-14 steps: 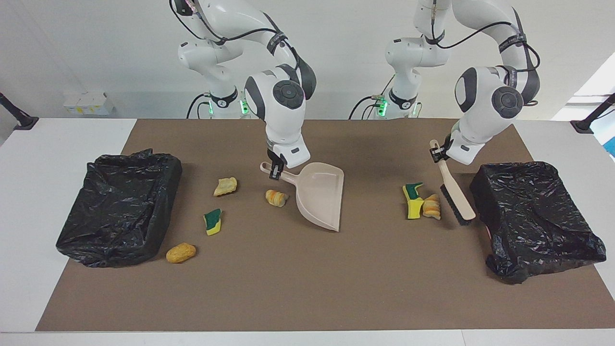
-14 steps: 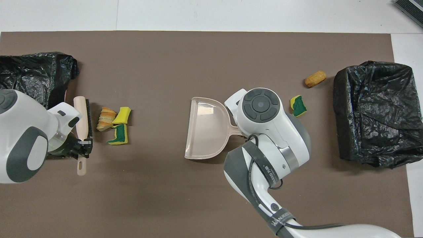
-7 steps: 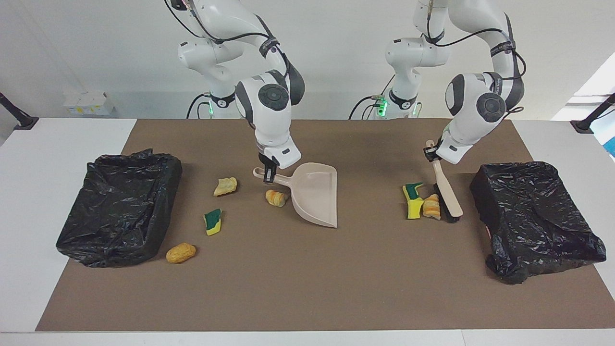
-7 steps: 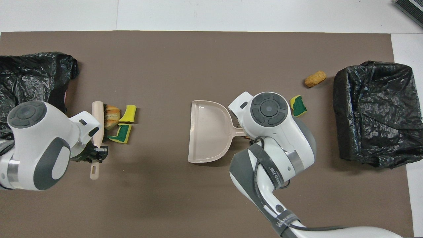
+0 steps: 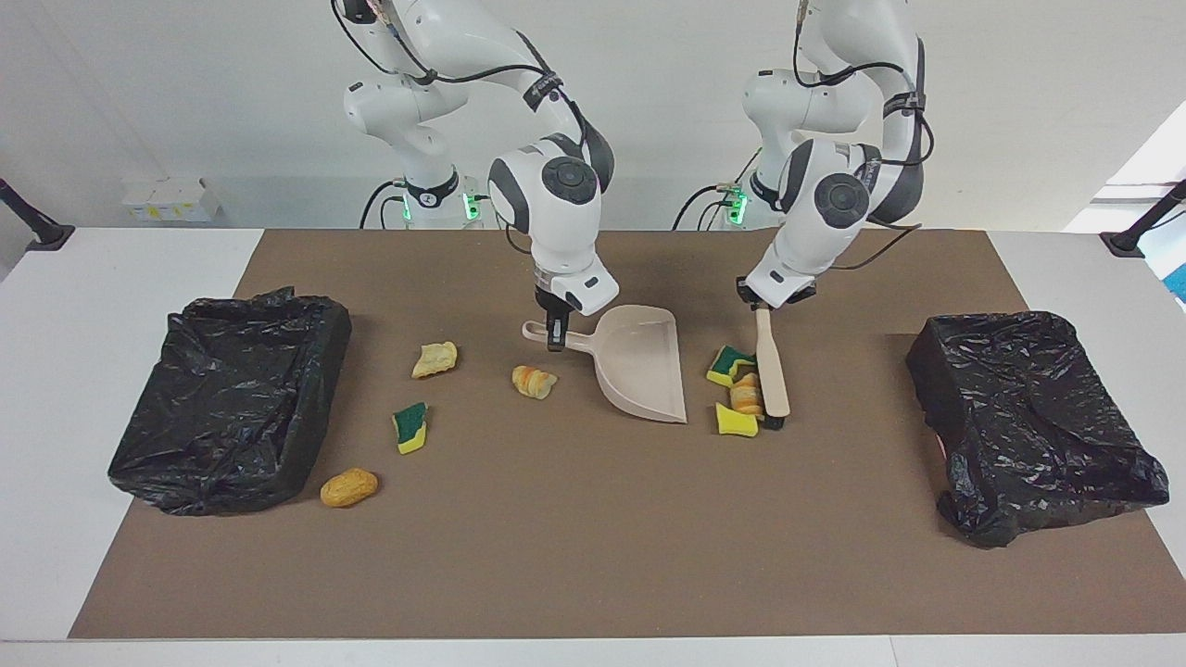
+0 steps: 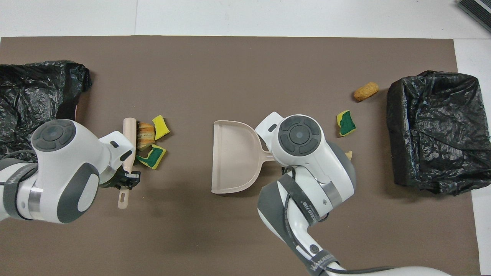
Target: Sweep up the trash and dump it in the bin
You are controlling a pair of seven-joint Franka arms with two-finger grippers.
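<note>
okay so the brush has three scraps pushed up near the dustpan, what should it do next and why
Probably keep sweeping the brush, held by the left gripper, toward the dustpan. The three scraps lie against its bristles, just short of the pan's open edge; the right gripper holds the pan's handle.

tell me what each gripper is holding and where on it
Left gripper is shut on the brush at its handle; right gripper is shut on the dustpan at its handle.
</note>
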